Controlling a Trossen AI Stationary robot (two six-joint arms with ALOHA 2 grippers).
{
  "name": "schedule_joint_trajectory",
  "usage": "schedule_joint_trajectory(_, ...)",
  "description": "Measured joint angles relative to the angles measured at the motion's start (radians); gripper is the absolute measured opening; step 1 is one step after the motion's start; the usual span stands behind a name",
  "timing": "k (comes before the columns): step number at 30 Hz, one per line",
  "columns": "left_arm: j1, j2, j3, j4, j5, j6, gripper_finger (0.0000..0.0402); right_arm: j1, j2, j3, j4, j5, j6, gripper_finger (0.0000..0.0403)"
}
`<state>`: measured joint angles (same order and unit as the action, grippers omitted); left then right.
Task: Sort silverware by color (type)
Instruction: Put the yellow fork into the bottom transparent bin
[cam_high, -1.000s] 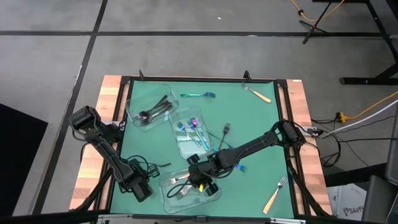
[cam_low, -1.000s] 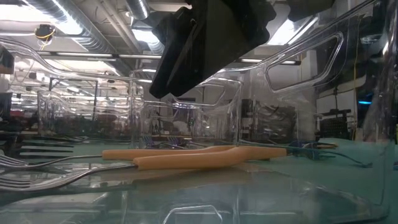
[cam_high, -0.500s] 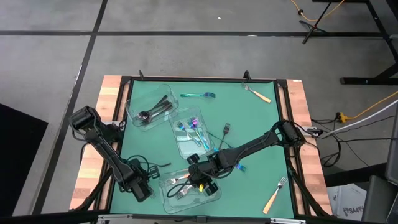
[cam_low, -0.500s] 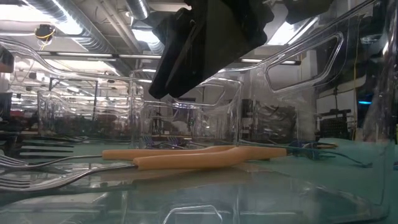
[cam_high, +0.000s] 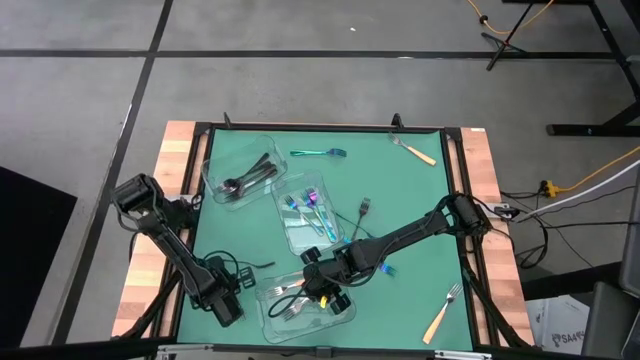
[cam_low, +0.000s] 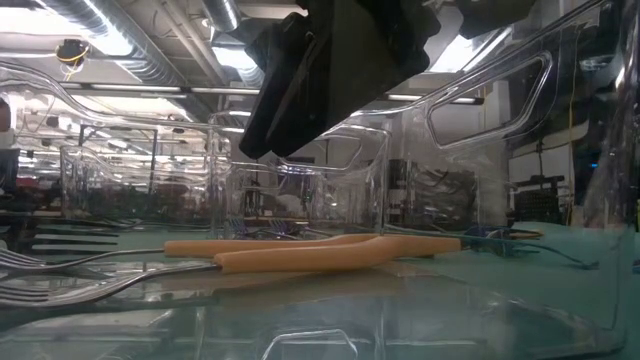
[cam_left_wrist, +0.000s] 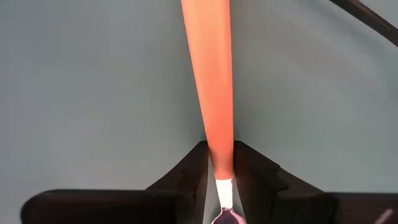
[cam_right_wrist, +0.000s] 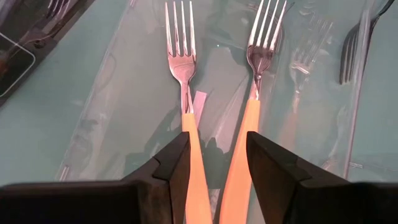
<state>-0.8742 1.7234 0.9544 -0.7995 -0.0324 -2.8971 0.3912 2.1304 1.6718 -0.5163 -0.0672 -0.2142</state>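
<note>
Left tool (cam_high: 224, 306) sits low at the near left of the green counter (cam_high: 400, 200), its fingers (cam_left_wrist: 186, 177) narrowly parted around an orange-handled utensil (cam_left_wrist: 208, 74), whose handle runs out ahead over the mat; whether they press it I cannot tell. Right tool (cam_right_wrist: 214, 168) hangs over the near clear bin (cam_high: 345, 310), fingers partly open, with two orange forks (cam_right_wrist: 186, 81) lying below it inside the bin. Black pieces (cam_high: 250, 178) fill the far-left bin, iridescent ones (cam_high: 305, 205) the middle bin. Loose on the counter: a teal fork (cam_high: 318, 153), an orange fork (cam_high: 415, 150) at the far right, a black fork (cam_high: 363, 210), another orange fork (cam_high: 443, 312) near right.
</note>
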Motion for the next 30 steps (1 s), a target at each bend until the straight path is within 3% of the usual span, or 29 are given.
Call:
schedule_joint_trajectory(10,-0.005,0.028,0.002,0.012,0.0,0.088,0.0068,0.0,0.0,0.0,0.0,0.005,0.0,0.0145)
schedule_joint_trajectory(19,-0.007,0.029,0.011,0.007,-0.022,0.094,0.0032,0.0,0.0,0.0,0.0,0.004,0.0,0.0145)
schedule_joint_trajectory(30,-0.019,0.036,0.14,-0.166,-0.115,0.199,0.0032,0.0,0.0,0.0,0.0,0.004,0.0,0.0145)
